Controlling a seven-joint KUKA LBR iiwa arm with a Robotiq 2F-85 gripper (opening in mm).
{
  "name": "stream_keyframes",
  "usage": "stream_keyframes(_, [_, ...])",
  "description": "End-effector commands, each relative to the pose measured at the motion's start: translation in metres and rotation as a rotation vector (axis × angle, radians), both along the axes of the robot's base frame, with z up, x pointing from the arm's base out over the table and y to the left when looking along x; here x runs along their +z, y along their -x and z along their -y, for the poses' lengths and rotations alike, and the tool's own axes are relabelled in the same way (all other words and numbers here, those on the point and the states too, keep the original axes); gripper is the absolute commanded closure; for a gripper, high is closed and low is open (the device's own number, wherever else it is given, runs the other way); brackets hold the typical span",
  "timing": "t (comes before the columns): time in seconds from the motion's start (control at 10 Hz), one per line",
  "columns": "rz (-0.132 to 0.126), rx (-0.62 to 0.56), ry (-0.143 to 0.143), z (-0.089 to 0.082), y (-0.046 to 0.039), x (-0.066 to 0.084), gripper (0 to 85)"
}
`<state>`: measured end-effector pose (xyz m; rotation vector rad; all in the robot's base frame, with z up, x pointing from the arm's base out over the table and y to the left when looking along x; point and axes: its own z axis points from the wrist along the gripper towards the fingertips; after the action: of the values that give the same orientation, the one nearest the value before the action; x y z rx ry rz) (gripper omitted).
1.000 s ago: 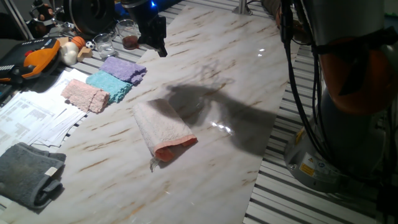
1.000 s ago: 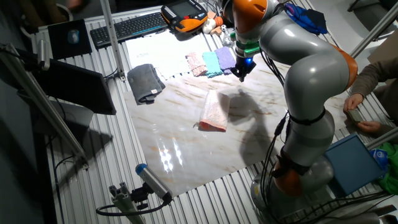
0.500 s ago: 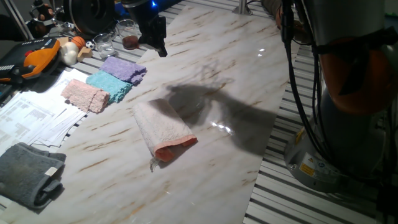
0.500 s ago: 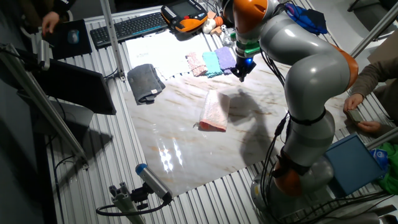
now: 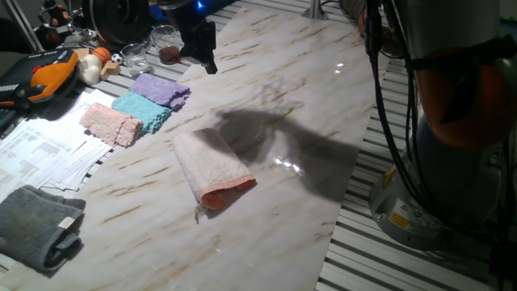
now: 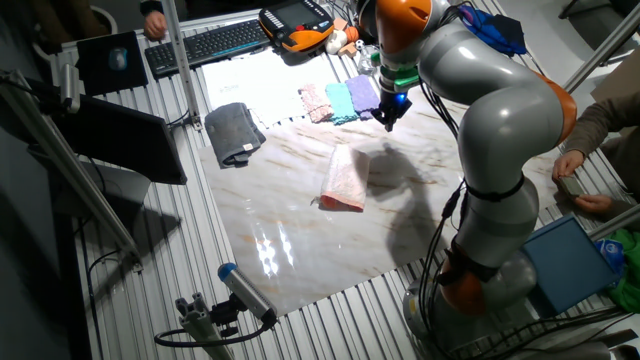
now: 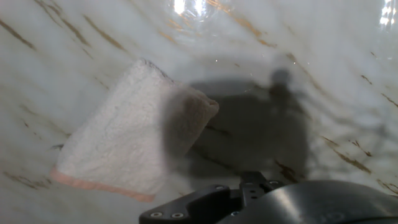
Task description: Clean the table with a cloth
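Apparently nothing on the table [image 5: 266,73] has been changed across the last second: arm, cloth and shadow are found at the same spots in every view, so the wiping is judged not yet begun.

From the left in the one fixed view, a grey towel [image 5: 36,226] is seen at the near left edge, then pink [image 5: 109,124], teal [image 5: 141,111] and purple [image 5: 160,89] cloths in a row. The cloth [image 5: 212,170] is laid folded near the middle, its orange edge toward the near side, nothing touching it. The gripper [image 5: 208,61] is held above the far part of the table, well apart from the cloth; whether its fingers are spread or closed cannot be told.

Open marble is left to the right of the cloth, up to the right edge, where room for sweeping is judged ample.
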<state>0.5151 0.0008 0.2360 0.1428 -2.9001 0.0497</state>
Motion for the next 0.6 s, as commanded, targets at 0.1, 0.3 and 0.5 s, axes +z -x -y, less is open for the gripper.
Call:
stream_keyframes(0.1, [-0.001, 0.008, -0.002, 0.0001, 0.0000, 0.0000, 85.0])
stream_keyframes(0.3, [-0.001, 0.011, -0.003, 0.0000, 0.0001, 0.0000, 85.0])
stream_keyframes(0.5, [-0.001, 0.047, -0.014, 0.0000, 0.0002, -0.0001, 85.0])
